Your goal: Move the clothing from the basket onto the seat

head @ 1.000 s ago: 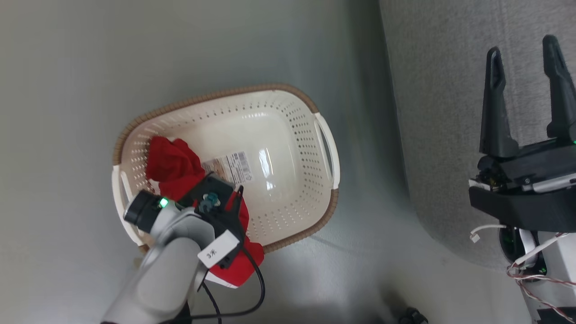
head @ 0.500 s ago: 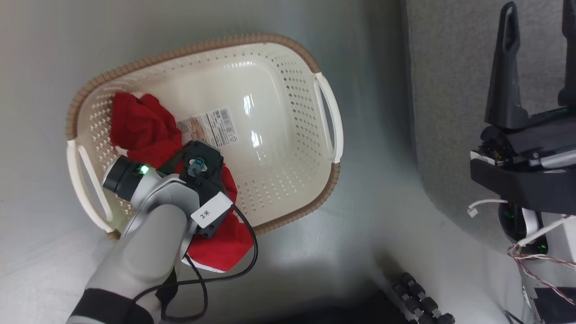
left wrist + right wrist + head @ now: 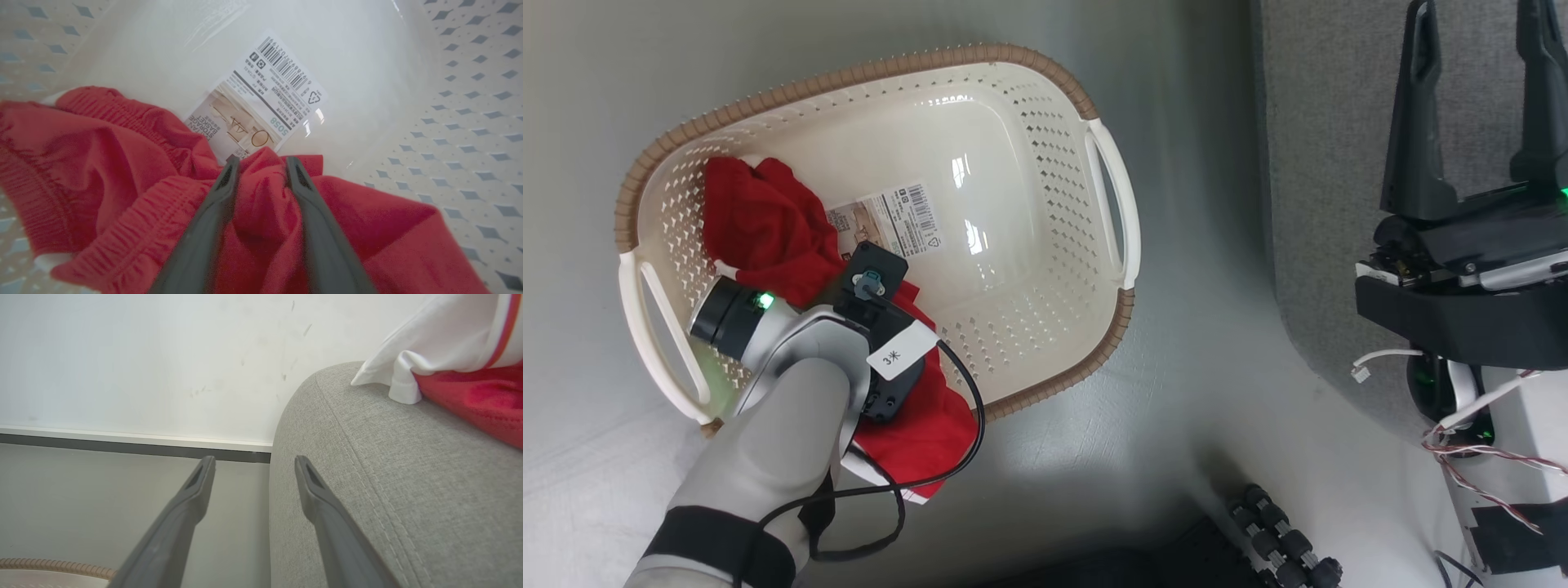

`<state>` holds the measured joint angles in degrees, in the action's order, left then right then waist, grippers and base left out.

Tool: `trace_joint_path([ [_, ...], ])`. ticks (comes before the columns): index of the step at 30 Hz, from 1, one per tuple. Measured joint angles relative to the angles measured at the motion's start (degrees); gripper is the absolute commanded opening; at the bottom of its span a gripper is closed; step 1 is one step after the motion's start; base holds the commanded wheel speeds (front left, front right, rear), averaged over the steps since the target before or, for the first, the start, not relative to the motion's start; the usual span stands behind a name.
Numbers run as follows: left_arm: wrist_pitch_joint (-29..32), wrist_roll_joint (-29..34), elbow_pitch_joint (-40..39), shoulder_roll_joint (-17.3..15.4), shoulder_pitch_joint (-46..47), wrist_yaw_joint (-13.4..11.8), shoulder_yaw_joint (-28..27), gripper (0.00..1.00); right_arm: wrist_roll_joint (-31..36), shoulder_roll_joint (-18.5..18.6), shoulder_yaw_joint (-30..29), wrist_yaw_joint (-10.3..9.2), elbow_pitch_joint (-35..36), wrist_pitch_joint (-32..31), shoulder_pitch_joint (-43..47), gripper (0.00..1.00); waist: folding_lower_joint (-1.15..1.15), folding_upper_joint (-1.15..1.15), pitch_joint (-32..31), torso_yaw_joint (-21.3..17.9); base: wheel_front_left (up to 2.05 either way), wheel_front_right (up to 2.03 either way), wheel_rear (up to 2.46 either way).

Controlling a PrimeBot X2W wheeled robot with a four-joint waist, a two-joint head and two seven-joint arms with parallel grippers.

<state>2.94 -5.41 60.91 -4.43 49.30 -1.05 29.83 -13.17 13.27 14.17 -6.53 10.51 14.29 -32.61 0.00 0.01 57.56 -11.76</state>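
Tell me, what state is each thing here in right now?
Basket, upright on the floor, holding red clothing.
Red clothing, crumpled, one end draped over the basket's near rim.
Left gripper, astride a fold of the red clothing; grip uncertain.
Right gripper, open, empty, by the seat's edge.
Seat, a red-and-white garment lies on it.

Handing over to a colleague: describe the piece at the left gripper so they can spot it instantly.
Find the cream perforated basket on the floor beside the grey seat. Crumpled along its left side and spilling over the near rim lies the red clothing, a fold between the fingers of the left gripper. Red and elastic-gathered, it differs from its only neighbour, a flat white barcode label.
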Motion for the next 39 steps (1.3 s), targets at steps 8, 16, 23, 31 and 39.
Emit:
trace_joint_path([
  [8,-0.4,0.0,1.6,0.2,0.0,0.2,0.3,0.0,0.0,-1.2,0.4,0.33,-2.6,0.3,-0.7,1.0,-0.01,-0.01,-1.6,-0.2,0.0,0.0,0.0],
  [16,-5.7,-1.1,0.9,1.3,0.1,2.5,0.3,0.0,0.0,-2.2,0.5,1.03,-7.4,0.4,-0.9,1.0,-0.01,0.0,-5.8,0.1,0.0,0.0,0.0],
  [23,-10.7,-3.2,-1.1,1.8,0.1,4.2,-0.2,0.0,0.0,-2.3,0.5,2.07,-10.4,0.4,-0.8,1.0,-0.01,-0.01,-10.6,0.8,0.0,0.0,0.0],
  [31,-15.2,-8.2,-4.5,1.9,0.4,5.7,-1.8,0.0,-0.2,-2.5,0.6,3.35,-14.0,0.4,0.6,1.0,-0.01,-0.01,-16.8,2.5,0.0,0.0,0.0],
  [39,-16.2,-12.6,-10.8,2.1,0.7,6.4,1.8,0.0,-0.2,-3.4,1.6,4.81,-18.4,0.4,1.6,1.0,-0.01,-0.01,-23.4,4.5,0.0,0.0,0.0],
])
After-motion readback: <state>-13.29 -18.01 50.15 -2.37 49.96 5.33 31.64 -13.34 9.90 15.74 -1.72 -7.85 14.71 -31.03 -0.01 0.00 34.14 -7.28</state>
